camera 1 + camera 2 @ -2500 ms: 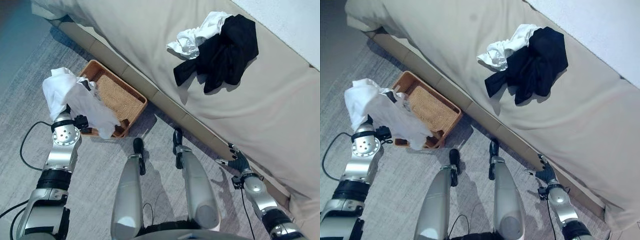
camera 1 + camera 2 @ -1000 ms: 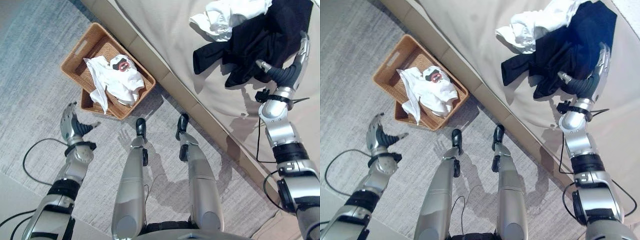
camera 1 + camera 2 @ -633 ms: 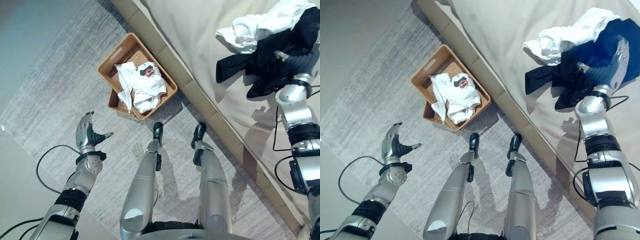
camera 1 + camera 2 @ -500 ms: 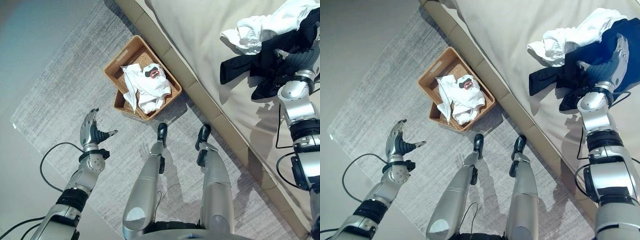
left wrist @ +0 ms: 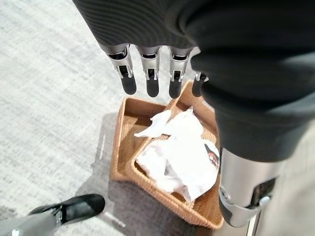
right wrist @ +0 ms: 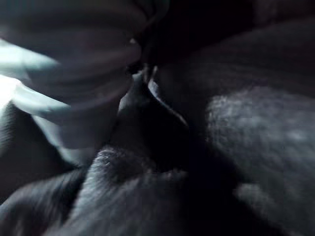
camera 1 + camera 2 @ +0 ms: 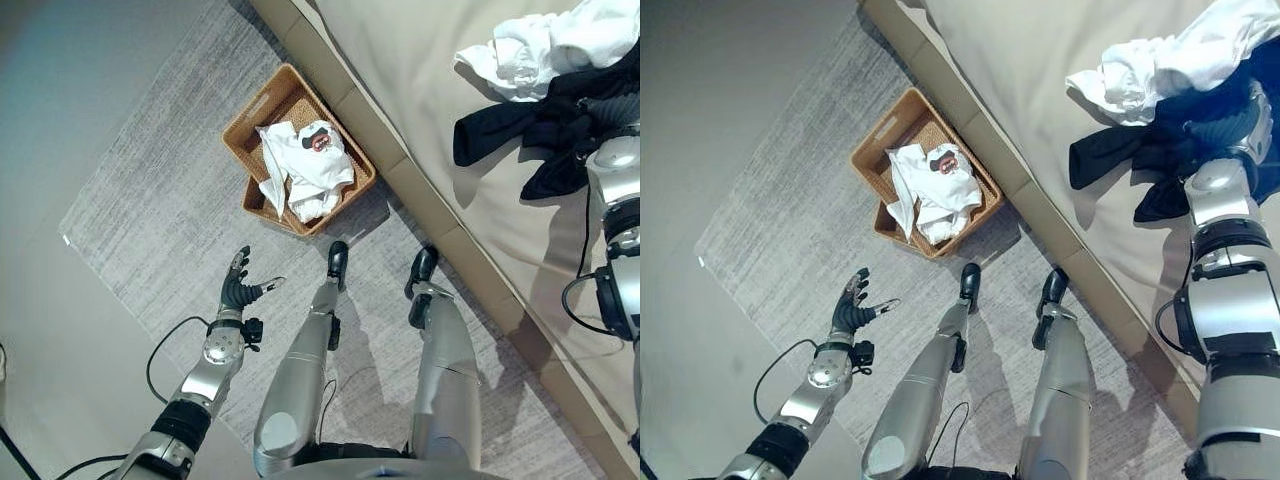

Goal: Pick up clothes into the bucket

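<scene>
A woven brown basket (image 7: pixel 255 115) stands on the rug beside the bed, with a white shirt (image 7: pixel 318 172) lying crumpled inside it. My left hand (image 7: pixel 240 292) hovers open and empty over the rug, well short of the basket; its straight fingers (image 5: pixel 152 73) point toward the basket (image 5: pixel 123 142) in the left wrist view. On the bed lies a black garment (image 7: pixel 520 125) with a white garment (image 7: pixel 545 45) bunched against it. My right hand (image 7: pixel 612 108) rests on the black garment, and dark cloth (image 6: pixel 236 137) presses close in the right wrist view.
The beige bed (image 7: pixel 420 60) runs diagonally across the upper right, its low edge close to the basket. A grey rug (image 7: pixel 160 210) covers the floor under the basket, with bare floor beyond its left edge.
The white shirt left my left hand and now lies in the basket; that hand has drawn back, open. My right hand moved from beside the bed onto the black garment. The camera has shifted.
</scene>
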Controlling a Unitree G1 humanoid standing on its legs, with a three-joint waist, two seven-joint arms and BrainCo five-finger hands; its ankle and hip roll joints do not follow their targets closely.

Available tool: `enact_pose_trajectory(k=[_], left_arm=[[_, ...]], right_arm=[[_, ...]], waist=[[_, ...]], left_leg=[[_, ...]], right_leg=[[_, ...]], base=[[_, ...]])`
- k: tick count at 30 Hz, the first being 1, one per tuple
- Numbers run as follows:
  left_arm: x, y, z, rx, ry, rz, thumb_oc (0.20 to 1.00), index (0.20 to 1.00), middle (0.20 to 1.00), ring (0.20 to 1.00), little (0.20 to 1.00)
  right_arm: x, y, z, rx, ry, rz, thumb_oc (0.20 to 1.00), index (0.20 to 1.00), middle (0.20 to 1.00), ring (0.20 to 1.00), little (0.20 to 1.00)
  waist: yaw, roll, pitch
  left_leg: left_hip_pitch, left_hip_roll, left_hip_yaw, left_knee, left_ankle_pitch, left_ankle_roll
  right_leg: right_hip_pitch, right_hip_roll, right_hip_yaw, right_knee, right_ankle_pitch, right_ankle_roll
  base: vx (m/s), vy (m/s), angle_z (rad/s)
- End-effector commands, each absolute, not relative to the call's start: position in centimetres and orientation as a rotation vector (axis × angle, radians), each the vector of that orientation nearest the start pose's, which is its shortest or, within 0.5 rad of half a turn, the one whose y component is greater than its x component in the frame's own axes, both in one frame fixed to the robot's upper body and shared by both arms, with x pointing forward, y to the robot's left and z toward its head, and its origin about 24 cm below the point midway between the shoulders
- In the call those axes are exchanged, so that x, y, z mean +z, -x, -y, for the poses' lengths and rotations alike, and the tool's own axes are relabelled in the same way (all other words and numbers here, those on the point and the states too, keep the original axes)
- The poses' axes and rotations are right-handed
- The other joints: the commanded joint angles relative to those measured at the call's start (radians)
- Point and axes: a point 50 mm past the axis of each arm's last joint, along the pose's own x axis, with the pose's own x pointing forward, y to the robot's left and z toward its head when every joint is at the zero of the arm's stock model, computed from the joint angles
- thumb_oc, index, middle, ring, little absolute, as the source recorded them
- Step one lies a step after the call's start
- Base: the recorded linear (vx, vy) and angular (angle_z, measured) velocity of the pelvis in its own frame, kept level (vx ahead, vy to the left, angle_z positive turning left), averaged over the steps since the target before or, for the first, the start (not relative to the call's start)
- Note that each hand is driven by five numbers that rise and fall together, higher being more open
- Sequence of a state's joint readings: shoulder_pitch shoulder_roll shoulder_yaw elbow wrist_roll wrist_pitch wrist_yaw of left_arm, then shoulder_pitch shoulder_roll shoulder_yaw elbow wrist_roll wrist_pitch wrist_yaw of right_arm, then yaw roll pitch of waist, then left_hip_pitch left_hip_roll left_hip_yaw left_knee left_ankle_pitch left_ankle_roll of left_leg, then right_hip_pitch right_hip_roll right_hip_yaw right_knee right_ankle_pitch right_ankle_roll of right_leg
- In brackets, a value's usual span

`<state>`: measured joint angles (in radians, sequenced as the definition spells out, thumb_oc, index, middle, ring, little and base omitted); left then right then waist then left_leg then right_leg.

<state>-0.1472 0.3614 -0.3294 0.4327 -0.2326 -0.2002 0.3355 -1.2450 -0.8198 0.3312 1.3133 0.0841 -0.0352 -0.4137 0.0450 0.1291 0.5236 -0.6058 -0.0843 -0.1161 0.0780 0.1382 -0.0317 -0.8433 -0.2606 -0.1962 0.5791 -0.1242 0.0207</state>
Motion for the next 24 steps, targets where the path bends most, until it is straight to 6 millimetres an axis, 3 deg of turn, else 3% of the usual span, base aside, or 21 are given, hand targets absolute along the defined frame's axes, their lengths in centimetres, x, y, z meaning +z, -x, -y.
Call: enact_pose_trajectory(k=[1, 5, 6, 7, 10, 13, 15, 16, 17, 18, 21, 22, 23, 24], left_arm=[[-0.4, -26.5, -18.1, 0.084, -0.173, -0.125, 1.000, 1.000, 1.000, 1.000, 1.000], [0.6, -27.2, -17.9, 0.084, -0.177, -0.081, 1.000, 1.000, 1.000, 1.000, 1.000], [1.5, -27.5, -18.0, 0.086, -0.173, -0.040, 1.000, 1.000, 1.000, 1.000, 1.000], [1.5, -27.5, -18.0, 0.087, -0.173, -0.040, 1.000, 1.000, 1.000, 1.000, 1.000], [3.3, -28.1, -18.4, 0.101, -0.169, 0.042, 1.000, 1.000, 1.000, 1.000, 1.000], [5.0, -28.3, -19.4, 0.148, -0.131, 0.117, 1.000, 1.000, 1.000, 1.000, 1.000], [5.3, -28.3, -19.5, 0.154, -0.111, 0.130, 1.000, 1.000, 1.000, 1.000, 1.000], [6.4, -28.5, -19.7, 0.172, -0.078, 0.179, 1.000, 1.000, 1.000, 1.000, 1.000], [8.7, -28.7, -20.1, 0.180, -0.065, 0.280, 1.000, 1.000, 1.000, 1.000, 1.000], [8.7, -28.7, -20.1, 0.180, -0.067, 0.280, 1.000, 1.000, 1.000, 1.000, 1.000], [13.5, -28.5, -20.8, 0.218, -0.131, 0.496, 1.000, 1.000, 1.000, 1.000, 1.000], [16.4, -28.4, -20.9, 0.234, -0.149, 0.626, 1.000, 1.000, 1.000, 1.000, 1.000], [16.5, -28.4, -20.9, 0.233, -0.152, 0.628, 1.000, 1.000, 1.000, 1.000, 1.000], [18.2, -28.2, -20.5, 0.220, -0.146, 0.708, 1.000, 1.000, 1.000, 1.000, 1.000]], right_arm=[[23.0, -34.9, 38.9, -0.849, 0.770, -0.145, 0.200, 0.200, 0.200, 0.200, 0.200], [24.0, -34.9, 38.9, -0.872, 0.775, -0.101, 0.200, 0.200, 0.200, 0.200, 0.200], [25.4, -35.0, 38.7, -0.886, 0.796, -0.038, 0.200, 0.200, 0.200, 0.200, 0.200], [25.4, -35.0, 38.7, -0.886, 0.796, -0.038, 0.200, 0.200, 0.200, 0.200, 0.200], [30.2, -35.4, 36.6, -0.867, 0.812, 0.217, 0.200, 0.200, 0.200, 0.200, 0.200], [36.2, -34.1, 33.3, -0.843, 0.917, 0.552, 0.200, 0.200, 0.200, 0.200, 0.200], [36.7, -33.6, 33.0, -0.845, 0.909, 0.601, 0.200, 0.200, 0.200, 0.200, 0.200], [38.1, -32.7, 32.5, -0.858, 0.859, 0.702, 0.200, 0.200, 0.200, 0.200, 0.200], [39.6, -31.0, 32.1, -0.891, 0.853, 0.819, 0.200, 0.200, 0.200, 0.200, 0.200], [39.5, -31.0, 32.2, -0.892, 0.852, 0.817, 0.200, 0.200, 0.200, 0.200, 0.200], [41.4, -28.0, 30.9, -0.989, 0.854, 1.040, 0.200, 0.200, 0.200, 0.200, 0.200], [42.0, -26.5, 29.9, -1.042, 0.910, 1.156, 0.200, 0.200, 0.200, 0.200, 0.200], [41.9, -26.4, 30.0, -1.047, 0.909, 1.156, 0.200, 0.200, 0.200, 0.200, 0.200], [41.9, -25.9, 29.4, -1.056, 0.901, 1.214, 0.200, 0.200, 0.200, 0.200, 0.200]], waist=[[-0.016, 0.051, -0.004], [-0.027, 0.045, -0.004], [-0.032, 0.037, -0.004], [-0.032, 0.037, -0.004], [-0.042, 0.016, -0.004], [-0.067, -0.020, -0.004], [-0.068, -0.028, -0.004], [-0.077, -0.036, -0.004], [-0.088, -0.049, -0.004], [-0.086, -0.051, -0.004], [-0.101, -0.068, -0.004], [-0.111, -0.073, -0.004], [-0.109, -0.074, -0.004], [-0.116, -0.074, -0.004]], left_leg=[[0.021, 0.010, -0.035, 0.028, -0.057, -0.015], [0.027, 0.006, -0.032, 0.039, -0.065, -0.013], [0.033, 0.005, -0.027, 0.047, -0.072, -0.013], [0.033, 0.005, -0.027, 0.047, -0.072, -0.013], [0.026, 0.013, -0.012, 0.056, -0.056, -0.010], [0.041, 0.020, 0.007, 0.073, -0.074, -0.011], [0.043, 0.020, 0.010, 0.083, -0.081, -0.010], [0.046, 0.019, 0.015, 0.091, -0.087, -0.010], [0.051, 0.021, 0.024, 0.102, -0.099, -0.008], [0.051, 0.021, 0.025, 0.102, -0.100, -0.008], [0.058, 0.024, 0.035, 0.111, -0.112, -0.005], [0.063, 0.024, 0.038, 0.110, -0.114, -0.003], [0.057, 0.025, 0.038, 0.108, -0.105, -0.002], [0.064, 0.026, 0.041, 0.107, -0.112, -0.002]], right_leg=[[0.089, 0.014, 0.033, -0.012, -0.054, 0.056], [0.100, 0.016, 0.039, -0.020, -0.047, 0.058], [0.113, 0.019, 0.044, -0.031, -0.040, 0.060], [0.114, 0.019, 0.044, -0.032, -0.040, 0.060], [0.120, 0.031, 0.044, -0.071, 0.018, 0.058], [0.141, 0.042, 0.061, -0.095, 0.035, 0.063], [0.146, 0.043, 0.067, -0.100, 0.039, 0.064], [0.152, 0.045, 0.071, -0.104, 0.045, 0.064], [0.160, 0.054, 0.081, -0.116, 0.051, 0.066], [0.161, 0.055, 0.081, -0.117, 0.051, 0.066], [0.177, 0.067, 0.092, -0.141, 0.061, 0.070], [0.185, 0.071, 0.098, -0.156, 0.066, 0.072], [0.181, 0.072, 0.097, -0.162, 0.077, 0.072], [0.190, 0.074, 0.098, -0.166, 0.071, 0.074]], base=[[0.00, 0.000, 0.00], [0.00, 0.000, 0.00], [0.00, 0.000, 0.00], [0.00, 0.000, 0.00], [-0.12, 0.065, -0.06], [-0.03, 0.037, -0.15], [-0.03, 0.023, -0.18], [-0.05, 0.035, -0.25], [-0.04, 0.030, -0.16], [-0.04, 0.015, -0.14], [-0.04, 0.013, -0.17], [-0.06, 0.024, -0.23], [-0.04, 0.018, -0.17], [-0.06, 0.011, -0.16]])
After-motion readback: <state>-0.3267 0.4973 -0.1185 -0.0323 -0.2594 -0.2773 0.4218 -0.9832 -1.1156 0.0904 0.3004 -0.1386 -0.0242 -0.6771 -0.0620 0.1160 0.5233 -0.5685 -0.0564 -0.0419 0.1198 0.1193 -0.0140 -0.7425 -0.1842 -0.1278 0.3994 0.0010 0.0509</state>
